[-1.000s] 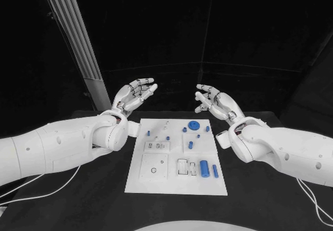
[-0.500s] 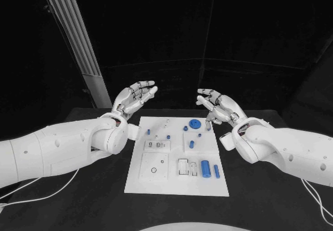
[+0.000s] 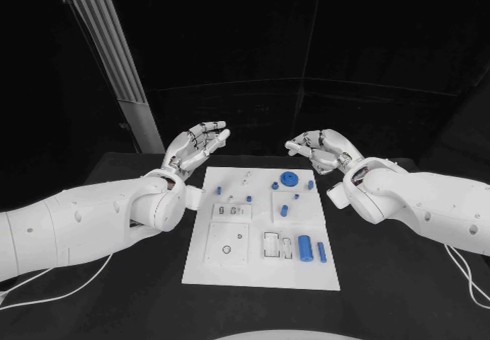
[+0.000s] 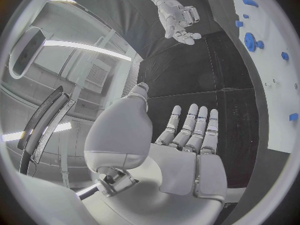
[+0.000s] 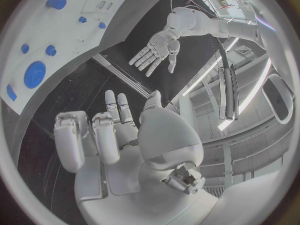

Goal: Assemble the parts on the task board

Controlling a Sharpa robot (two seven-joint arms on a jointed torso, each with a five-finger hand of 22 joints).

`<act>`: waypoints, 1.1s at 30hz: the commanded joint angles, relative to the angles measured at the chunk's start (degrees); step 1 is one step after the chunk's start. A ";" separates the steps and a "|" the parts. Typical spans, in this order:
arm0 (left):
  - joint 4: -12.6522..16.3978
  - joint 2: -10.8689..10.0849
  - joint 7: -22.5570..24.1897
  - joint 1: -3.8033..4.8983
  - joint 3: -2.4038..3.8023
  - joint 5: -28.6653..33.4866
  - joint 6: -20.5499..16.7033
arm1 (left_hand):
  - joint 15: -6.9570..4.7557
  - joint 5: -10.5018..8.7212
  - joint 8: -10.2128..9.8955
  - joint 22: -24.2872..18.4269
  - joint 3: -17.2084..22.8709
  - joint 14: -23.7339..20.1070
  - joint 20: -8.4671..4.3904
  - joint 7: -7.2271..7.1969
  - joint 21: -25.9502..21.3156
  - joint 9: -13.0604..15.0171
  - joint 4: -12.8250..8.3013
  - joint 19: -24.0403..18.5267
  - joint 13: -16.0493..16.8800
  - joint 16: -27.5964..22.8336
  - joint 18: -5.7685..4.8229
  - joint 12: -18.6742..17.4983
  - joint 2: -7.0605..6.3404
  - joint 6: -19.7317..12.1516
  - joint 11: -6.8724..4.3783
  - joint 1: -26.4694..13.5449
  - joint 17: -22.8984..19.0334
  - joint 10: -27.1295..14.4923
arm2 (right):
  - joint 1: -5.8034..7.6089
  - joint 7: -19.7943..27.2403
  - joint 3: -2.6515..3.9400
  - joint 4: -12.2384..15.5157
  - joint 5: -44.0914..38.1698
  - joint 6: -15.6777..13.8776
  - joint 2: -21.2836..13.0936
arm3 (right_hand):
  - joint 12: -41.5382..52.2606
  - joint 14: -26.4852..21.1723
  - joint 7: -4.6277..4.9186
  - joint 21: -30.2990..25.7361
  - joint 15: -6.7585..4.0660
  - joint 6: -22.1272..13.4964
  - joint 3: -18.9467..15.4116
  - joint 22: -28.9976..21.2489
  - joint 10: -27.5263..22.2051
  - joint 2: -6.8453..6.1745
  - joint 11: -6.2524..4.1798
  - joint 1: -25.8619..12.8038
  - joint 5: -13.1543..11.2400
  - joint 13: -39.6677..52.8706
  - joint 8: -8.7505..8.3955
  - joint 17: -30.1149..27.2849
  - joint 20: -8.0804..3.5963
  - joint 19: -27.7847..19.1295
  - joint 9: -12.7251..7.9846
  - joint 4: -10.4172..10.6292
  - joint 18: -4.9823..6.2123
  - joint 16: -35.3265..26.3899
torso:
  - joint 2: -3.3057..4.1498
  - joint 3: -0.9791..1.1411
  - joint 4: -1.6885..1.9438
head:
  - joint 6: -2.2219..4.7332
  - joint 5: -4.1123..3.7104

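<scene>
The black tabletop point(image 3: 122, 283) lies in front of me, with dark walls behind it and a pale ribbed post point(image 3: 117, 71) rising at about eleven o'clock. The task board point(image 3: 260, 273) is a white rectangular plate in the middle of the tabletop, its long axis running from six to twelve o'clock. Small blue parts stand on it: a long cylinder point(image 3: 304, 247) toward five o'clock, its length along the board, and a round gear-like piece point(image 3: 288, 178) near the far edge. My left robot hand point(image 3: 197, 146) hovers beyond the board's far left corner, fingers spread, holding nothing. My right robot hand point(image 3: 321, 147) hangs beyond the far right corner, fingers partly curled, also empty.
</scene>
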 commanded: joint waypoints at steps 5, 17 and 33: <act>-0.05 0.41 19.36 0.41 0.02 -0.40 1.01 | 0.41 -0.02 0.43 -0.10 0.42 -0.13 0.20 8.71 -0.11 -0.09 0.06 -0.36 -0.04 0.29 0.62 0.41 0.57 -0.49 0.01 -0.13 0.02 -0.21 | 0.50 -8.04 0.09 -2.15 -19.47 1.11 1.26 | -4.02 4.09 1.36 0.18 -0.71 4.23 2.41 15.05 1.95 -1.91 -0.54 7.26 -0.04 0.00 -3.89 5.02 -0.74 6.22 -0.25 -3.22 -0.37 0.22 | 1.79 -0.33 0.60 | 0.65 -0.56; -0.16 0.80 19.29 0.64 0.03 -0.41 1.42 | 0.42 -0.08 0.61 -0.12 0.62 -0.19 0.21 8.71 -0.15 -0.14 0.03 -0.53 -0.04 0.31 0.65 0.54 1.01 -0.65 0.01 -0.17 0.01 -0.25 | 0.59 -18.86 0.14 -5.81 -38.66 2.67 4.56 | -9.65 4.47 -1.22 0.18 -2.30 5.50 6.12 15.05 3.93 -2.91 -2.59 18.57 -0.03 -0.02 -8.98 7.04 -2.07 6.22 -0.35 -8.63 -0.37 0.35 | 3.64 -0.64 1.65 | 2.21 -1.64; -0.41 0.70 19.17 0.66 -0.01 -0.41 1.76 | 0.42 -0.16 0.72 -0.21 0.83 -0.25 0.22 8.71 -0.20 -0.22 0.00 -0.75 -0.05 0.33 0.68 0.66 1.55 -0.92 0.01 -0.18 0.01 -0.37 | 0.56 -24.86 0.16 -10.81 -49.69 9.04 9.47 | -13.66 4.56 -2.16 0.18 -3.23 5.55 6.76 15.05 3.71 -2.97 -3.60 21.10 -0.01 0.01 -12.37 7.16 -3.26 6.22 -0.28 -8.97 -0.37 0.28 | 4.33 -0.81 1.85 | 1.60 -1.78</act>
